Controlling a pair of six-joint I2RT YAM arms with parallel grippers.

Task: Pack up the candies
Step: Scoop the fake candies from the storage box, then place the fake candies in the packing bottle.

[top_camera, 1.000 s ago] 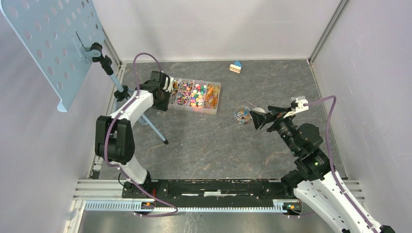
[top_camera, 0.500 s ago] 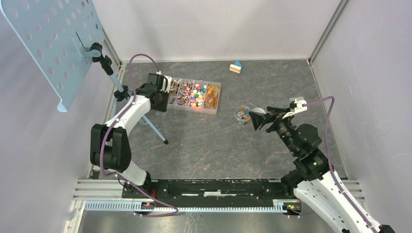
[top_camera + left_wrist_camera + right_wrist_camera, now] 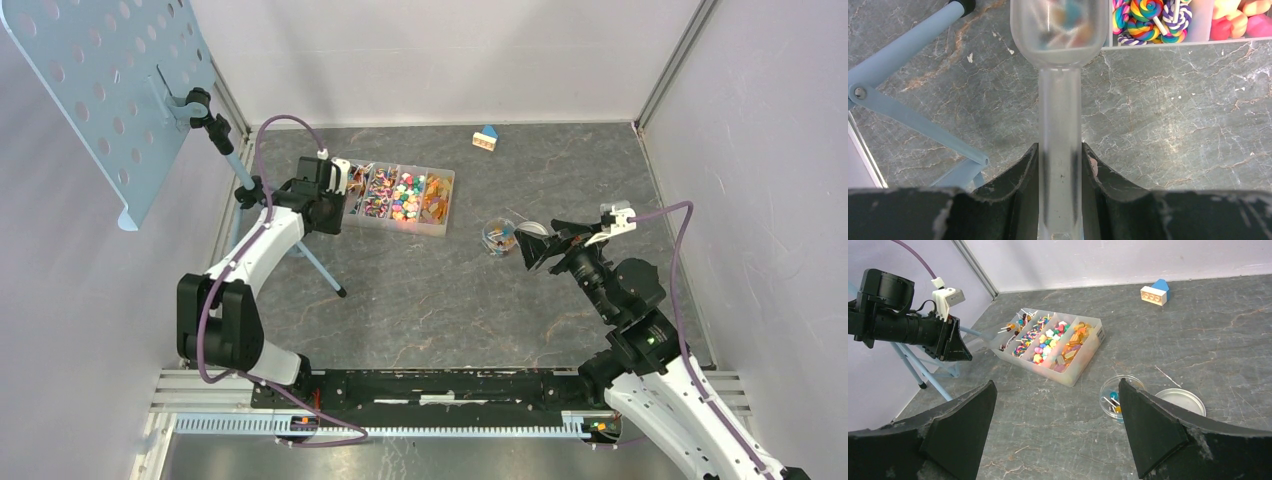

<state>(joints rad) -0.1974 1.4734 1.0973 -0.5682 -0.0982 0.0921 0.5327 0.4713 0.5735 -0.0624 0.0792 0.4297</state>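
Overhead, the left gripper (image 3: 340,185) sits at the left end of the divided tray (image 3: 447,205). The small round jar (image 3: 498,237) stands to the right of the tray and nearer, just beside the right gripper (image 3: 533,250), which is much the closer arm to it. The jar's lid (image 3: 534,230) lies flat by that gripper, and a toy house (image 3: 486,138) rests apart near the far wall. From the left wrist, the fingers are clamped tight on the handle of a clear scoop (image 3: 1060,125), whose long axis runs straight out from the jaws. Its bowl, at the tray's left corner, carries a few candies (image 3: 1068,31), and the next compartment holds rainbow lollipops (image 3: 1148,15). Blue stand legs (image 3: 903,115) cross the floor to the left. From the right wrist, the fingers are spread fully wide and hold nothing. The jar ahead shows only a few sweets at its bottom, with the lid beside it, and the tray beyond has four compartments full of mixed colours. The loaded scoop likely has to travel right and nearer to reach the jar.
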